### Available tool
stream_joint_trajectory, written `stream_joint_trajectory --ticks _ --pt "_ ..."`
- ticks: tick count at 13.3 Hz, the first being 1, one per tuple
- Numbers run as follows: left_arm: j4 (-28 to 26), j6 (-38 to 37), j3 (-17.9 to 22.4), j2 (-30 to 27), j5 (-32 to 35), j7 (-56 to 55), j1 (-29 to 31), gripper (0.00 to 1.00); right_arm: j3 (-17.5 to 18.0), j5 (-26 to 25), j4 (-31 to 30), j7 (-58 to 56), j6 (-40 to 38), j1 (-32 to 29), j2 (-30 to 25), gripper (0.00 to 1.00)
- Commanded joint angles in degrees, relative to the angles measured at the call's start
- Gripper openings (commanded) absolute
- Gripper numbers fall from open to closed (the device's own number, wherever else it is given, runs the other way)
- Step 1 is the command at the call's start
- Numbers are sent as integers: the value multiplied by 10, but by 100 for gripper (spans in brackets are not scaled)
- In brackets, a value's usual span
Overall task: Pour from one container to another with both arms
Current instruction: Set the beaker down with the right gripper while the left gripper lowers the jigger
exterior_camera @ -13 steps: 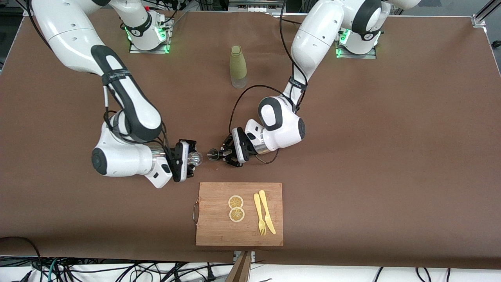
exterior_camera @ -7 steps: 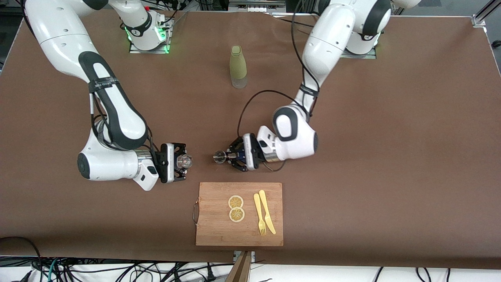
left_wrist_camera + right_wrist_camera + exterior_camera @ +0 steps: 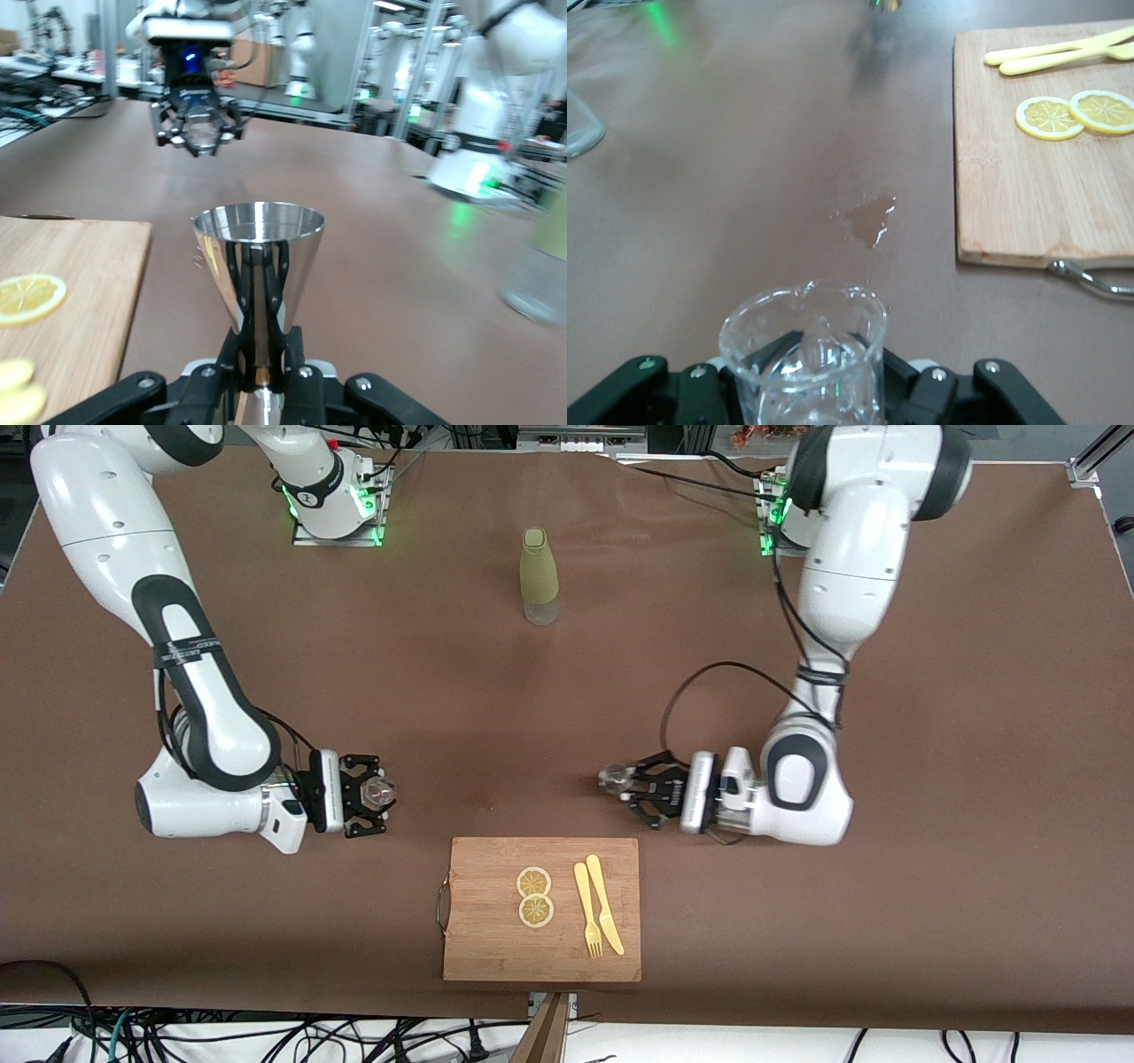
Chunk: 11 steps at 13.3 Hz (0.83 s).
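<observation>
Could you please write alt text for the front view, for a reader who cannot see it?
Two white robot arms hold small vessels above a brown table, well apart: the right gripper is shut on a clear glass cup, the left gripper on a silver jigger. Nearer the camera lies a cutting board with lemon slices and yellow cutlery; a green bottle stands between the bases.

The right hand (image 3: 376, 795) is closed on the clear glass cup (image 3: 382, 792) above the bench (image 3: 930, 691), toward the right arm's end. The left hand (image 3: 631, 788) is closed on the silver jigger (image 3: 612, 778), toward the left arm's end. The two hands are well apart, pointing at each other. Between them, nearer the camera, lies a wooden cutting board (image 3: 483, 948) carrying two lemon slices (image 3: 534, 896), a yellow fork (image 3: 587, 912) and a yellow knife (image 3: 604, 905). An olive-green bottle (image 3: 538, 576) stands upright near the arms' bases.
</observation>
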Motion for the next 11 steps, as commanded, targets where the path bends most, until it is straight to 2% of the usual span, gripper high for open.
stream_joint_trajectory --ticks 1,3,7,11 --pt "-30 -102 -7 -29 93 86 77 0 -26 62 -38 -102 -16 -15 -7 29" --pt "-27 -173 -8 -26 179 157 147 0 -66 121 -65 -187 -33 -16 -7 29" --pt "-20 -241 -15 -10 326 269 271 0 -134 225 -118 -313 -58 -21 3 29" --pt "6 -279 -19 20 414 353 355 0 -160 235 -128 -335 -70 -40 9 30"
